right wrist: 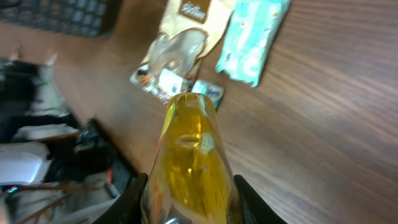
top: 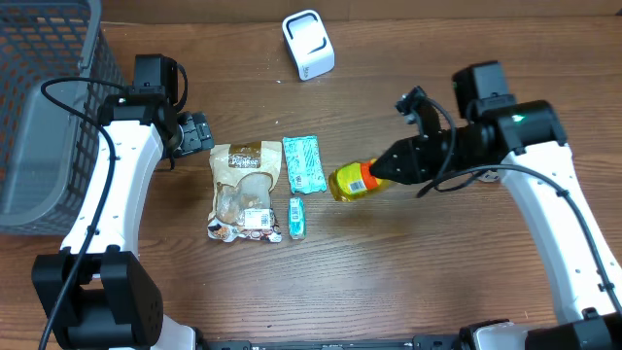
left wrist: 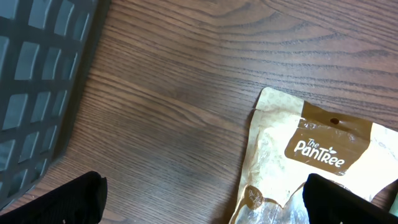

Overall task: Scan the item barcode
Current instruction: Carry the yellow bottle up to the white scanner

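A yellow bottle (top: pixel 352 181) with an orange-and-white label lies sideways in my right gripper (top: pixel 384 170), its far end pointing left toward the packets. In the right wrist view the bottle (right wrist: pixel 189 155) fills the gap between both fingers of the right gripper (right wrist: pixel 189 202), which is shut on it. A white scanner-like box (top: pixel 308 44) stands at the back centre of the table. My left gripper (top: pixel 199 131) hovers open beside the top of a tan pouch (top: pixel 243 190); in its own view the left gripper (left wrist: pixel 202 202) has bare wood between its fingers, and the right finger overlaps the tan pouch (left wrist: pixel 317 162).
A grey mesh basket (top: pixel 39 107) stands at the far left, its wall close to the left gripper (left wrist: pixel 37 74). A large teal packet (top: pixel 302 162) and a small teal packet (top: pixel 297 217) lie right of the pouch, just left of the bottle.
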Tool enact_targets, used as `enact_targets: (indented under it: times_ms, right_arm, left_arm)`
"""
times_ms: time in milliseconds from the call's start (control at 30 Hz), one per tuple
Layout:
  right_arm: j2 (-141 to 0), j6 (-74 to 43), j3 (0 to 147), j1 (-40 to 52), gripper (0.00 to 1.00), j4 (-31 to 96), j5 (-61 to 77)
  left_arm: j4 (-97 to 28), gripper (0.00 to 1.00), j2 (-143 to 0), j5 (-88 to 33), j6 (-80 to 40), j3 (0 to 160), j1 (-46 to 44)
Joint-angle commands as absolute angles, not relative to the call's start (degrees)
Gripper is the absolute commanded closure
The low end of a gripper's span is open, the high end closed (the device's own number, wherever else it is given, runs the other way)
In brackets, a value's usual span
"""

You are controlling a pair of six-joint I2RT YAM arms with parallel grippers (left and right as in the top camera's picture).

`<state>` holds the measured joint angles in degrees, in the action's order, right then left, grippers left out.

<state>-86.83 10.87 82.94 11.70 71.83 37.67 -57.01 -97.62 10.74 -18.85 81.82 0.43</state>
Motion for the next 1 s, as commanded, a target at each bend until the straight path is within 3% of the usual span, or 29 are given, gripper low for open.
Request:
enact_targets:
  times_ms: [0, 200, 467, 700, 967]
  right_arm:
    - [-85.12, 2.61, 86.76, 15.68, 0.96, 69.76, 27.77]
    - [-85.21, -0.27, 97.95, 21.61, 0.96, 68.97, 14.04]
    - [-85.21, -0.21, 112.71, 22.55, 0.97, 62.11, 6.85]
    - [-88.12, 0.89, 114.24, 22.55, 0.96, 55.42, 5.58]
    - [-97.17, 9.96, 114.24, 22.9, 0.96, 49.95, 2.66]
  left_arm:
    - [-56.71, 0.0, -97.38, 10.9, -17.8, 82.65, 0.36]
    - [-56.71, 0.01, -97.38, 10.9, -17.8, 82.65, 0.36]
    - [-56.71, 0.0, -97.38, 10.9, -17.78, 82.65, 0.36]
    - [-56.71, 0.0, -97.38, 10.9, -17.78, 82.65, 0.36]
    - [-56.71, 0.0, -97.38, 10.9, -17.78, 82.65, 0.36]
